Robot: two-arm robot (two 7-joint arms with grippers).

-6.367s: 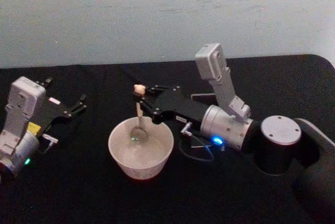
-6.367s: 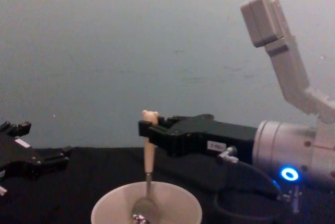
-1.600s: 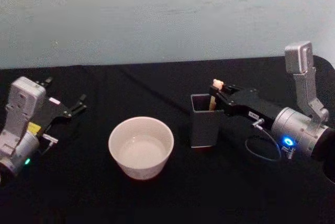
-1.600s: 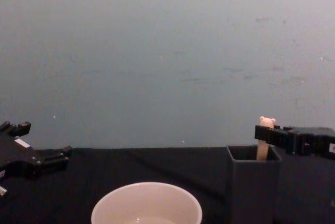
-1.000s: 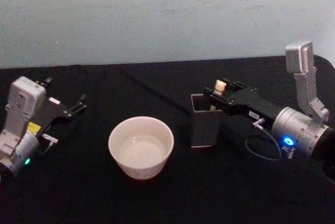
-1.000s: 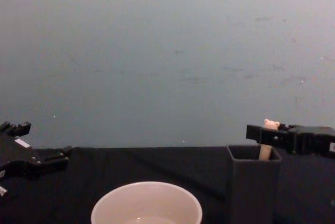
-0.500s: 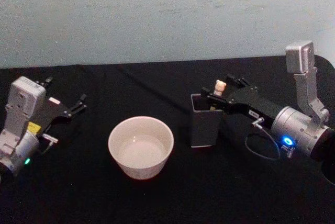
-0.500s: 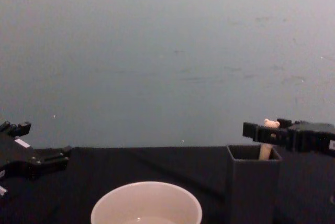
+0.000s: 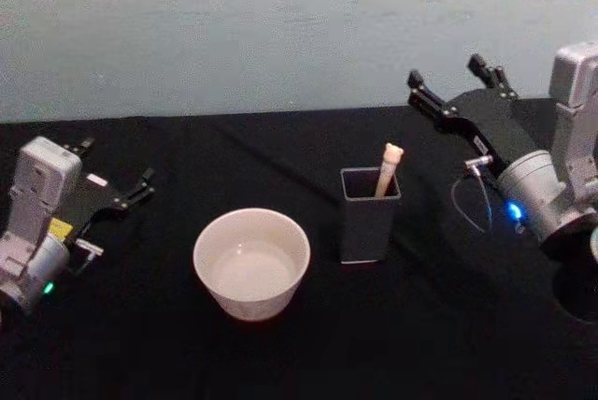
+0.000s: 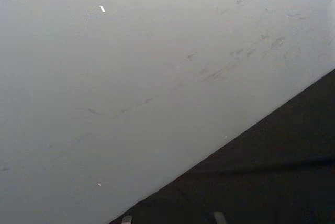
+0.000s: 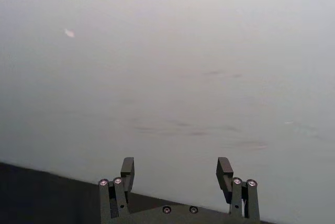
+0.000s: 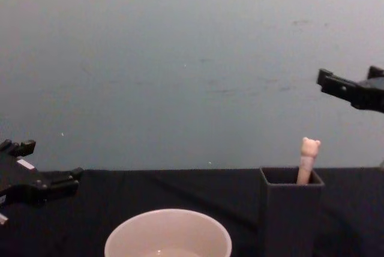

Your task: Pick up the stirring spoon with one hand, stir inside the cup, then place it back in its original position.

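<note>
The stirring spoon (image 9: 387, 167) stands in the dark grey square holder (image 9: 368, 223), its original position, with the beige handle leaning on the right rim. In the chest view its bear head (image 12: 310, 147) pokes above the holder (image 12: 290, 210). The cream-white cup (image 9: 250, 264) sits left of the holder with no spoon in it and also shows low in the chest view (image 12: 168, 236). My right gripper (image 9: 445, 71) hangs open, high above and to the right of the holder, holding nothing (image 11: 176, 169). My left gripper (image 9: 117, 161) rests open at the far left, away from the cup.
A black cloth (image 9: 308, 353) covers the table, and a pale wall (image 9: 280, 26) rises behind it. A thin cable (image 9: 460, 206) loops off the right wrist. Bare cloth lies between the cup and the left arm.
The right gripper has opened, let go of the spoon and risen up and back to the right. The spoon stays standing in the holder. The left arm has not moved.
</note>
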